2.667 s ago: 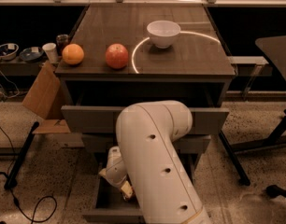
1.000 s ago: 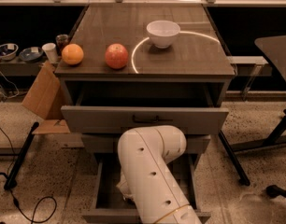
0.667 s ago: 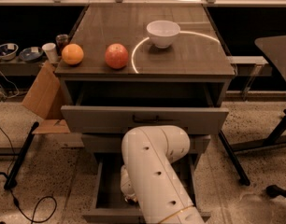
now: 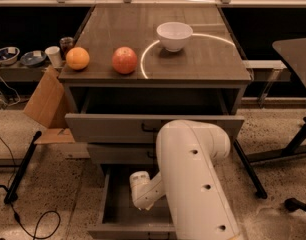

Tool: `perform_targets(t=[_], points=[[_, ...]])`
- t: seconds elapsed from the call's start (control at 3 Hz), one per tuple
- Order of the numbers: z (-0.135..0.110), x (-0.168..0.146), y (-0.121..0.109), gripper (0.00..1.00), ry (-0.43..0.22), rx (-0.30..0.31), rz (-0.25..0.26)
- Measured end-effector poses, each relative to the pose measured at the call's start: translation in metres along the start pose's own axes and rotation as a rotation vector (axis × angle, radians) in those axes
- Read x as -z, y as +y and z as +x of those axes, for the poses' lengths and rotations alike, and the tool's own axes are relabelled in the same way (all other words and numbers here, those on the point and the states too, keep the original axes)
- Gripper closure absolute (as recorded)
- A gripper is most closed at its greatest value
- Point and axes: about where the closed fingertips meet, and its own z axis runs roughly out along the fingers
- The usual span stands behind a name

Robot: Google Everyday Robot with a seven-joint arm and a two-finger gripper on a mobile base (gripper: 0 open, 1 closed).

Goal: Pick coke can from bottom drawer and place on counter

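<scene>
The bottom drawer stands pulled open below the two other grey drawers. My white arm reaches down into it from the front. My gripper is down inside the drawer to the left of the big arm link, and its end is in view. The coke can is hidden; no red can shows in the drawer. The counter is the dark wood-grain top with a bright curved reflection.
A red apple, an orange and a white bowl sit on the counter. The wide top drawer is pulled out above the arm. A cardboard sheet and cables lie left. A black table leg stands right.
The arm dipped lower into the bottom drawer, then its elbow rose a little. The white wrist link now shows at the drawer's middle.
</scene>
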Motion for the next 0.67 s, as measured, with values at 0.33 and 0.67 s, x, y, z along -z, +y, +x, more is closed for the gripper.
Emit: perform_targets(t=[0.33, 0.67], points=[[-0.001, 0.071, -0.004, 1.00, 0.056, 0.013, 0.021], [-0.008, 0.141, -0.012, 1.00, 0.073, 0.078, 0.020]])
